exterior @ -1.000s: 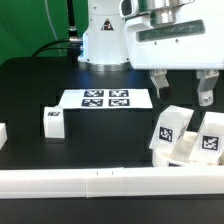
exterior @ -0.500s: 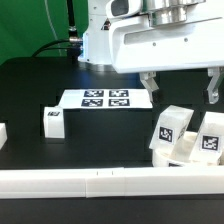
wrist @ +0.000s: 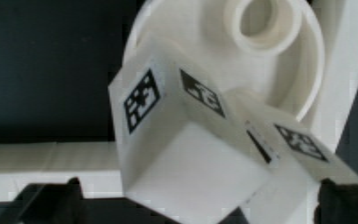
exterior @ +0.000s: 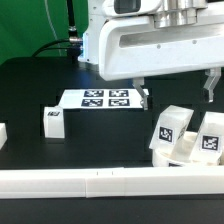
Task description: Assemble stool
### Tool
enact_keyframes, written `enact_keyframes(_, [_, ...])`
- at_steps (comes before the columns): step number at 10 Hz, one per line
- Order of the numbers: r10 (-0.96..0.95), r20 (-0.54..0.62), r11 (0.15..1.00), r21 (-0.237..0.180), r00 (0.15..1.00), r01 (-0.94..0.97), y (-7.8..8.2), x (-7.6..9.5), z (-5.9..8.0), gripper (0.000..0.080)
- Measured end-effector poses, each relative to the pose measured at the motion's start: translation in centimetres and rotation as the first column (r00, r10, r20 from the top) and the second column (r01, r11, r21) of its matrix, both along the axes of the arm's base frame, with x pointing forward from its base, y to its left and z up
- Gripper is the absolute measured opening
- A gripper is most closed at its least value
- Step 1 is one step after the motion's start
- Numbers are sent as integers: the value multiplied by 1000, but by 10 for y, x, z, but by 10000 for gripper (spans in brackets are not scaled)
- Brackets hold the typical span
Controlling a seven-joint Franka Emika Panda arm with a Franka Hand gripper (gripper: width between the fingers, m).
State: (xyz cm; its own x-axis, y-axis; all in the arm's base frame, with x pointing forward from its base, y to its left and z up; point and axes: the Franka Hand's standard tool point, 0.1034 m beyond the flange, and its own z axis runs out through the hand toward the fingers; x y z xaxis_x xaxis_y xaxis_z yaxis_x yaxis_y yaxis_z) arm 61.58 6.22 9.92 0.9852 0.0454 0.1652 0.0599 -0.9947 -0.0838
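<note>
Just below the claw (exterior: 177, 98), close together, lie two tagged stool legs (exterior: 170, 128).

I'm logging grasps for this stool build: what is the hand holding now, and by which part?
Nothing. The hand is open, its fingers spread wide with no part between them, over the tagged legs and the seat disc.
</note>
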Motion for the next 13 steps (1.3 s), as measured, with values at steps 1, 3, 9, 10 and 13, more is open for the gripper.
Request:
enact_keyframes(1, [18,-18,1000,7,1000,-18,-4,1,2,649])
enact_keyframes(3, [120,-10,993,-23,993,-120,-9,2,2,649])
enact_keyframes(9, [628,-3,770,-142,778,-622,-14,4,-6,649])
enact_keyframes(10, [672,-11,731,-147,740,-666,-16,3,-9,649])
enact_keyframes(13, [673,-27,728,-151,739,-668,-15,-1,-21,649])
